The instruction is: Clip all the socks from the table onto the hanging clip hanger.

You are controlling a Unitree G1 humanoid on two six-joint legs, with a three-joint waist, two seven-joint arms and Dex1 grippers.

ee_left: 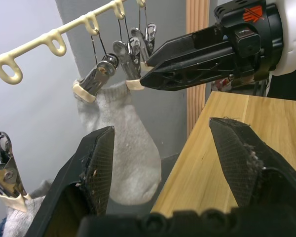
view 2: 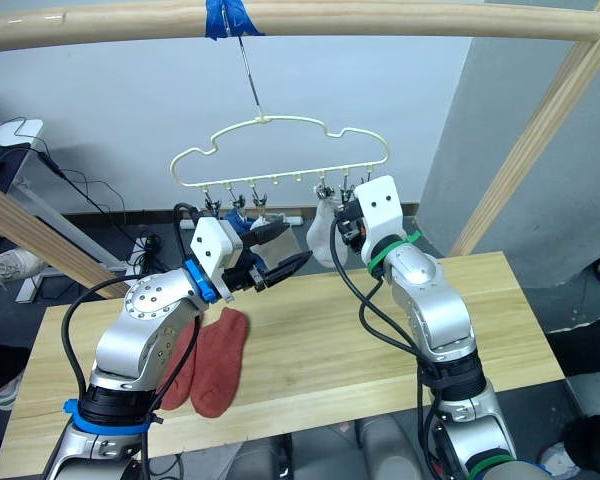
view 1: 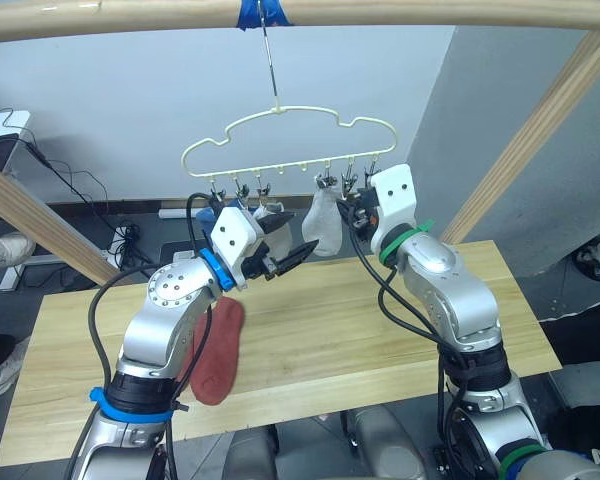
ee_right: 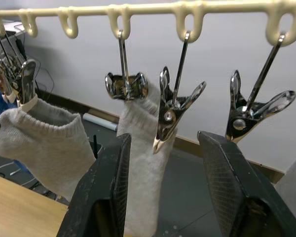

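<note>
Near the top centre of the frame the clip hanger (view 1: 290, 140) is hanging with two light grey socks (view 1: 323, 222) dangling from its clips. Two rust-red socks (view 2: 212, 365) are lying on the table (view 2: 330, 340) at lower left. The left gripper (view 1: 288, 257) and right gripper (ee_right: 163, 163) are both hovering empty by the clips, fingers spread apart.

Lab-like test room, wooden pole frame (view 1: 280, 12); loose floor cables (view 1: 90, 190), plain walls
</note>
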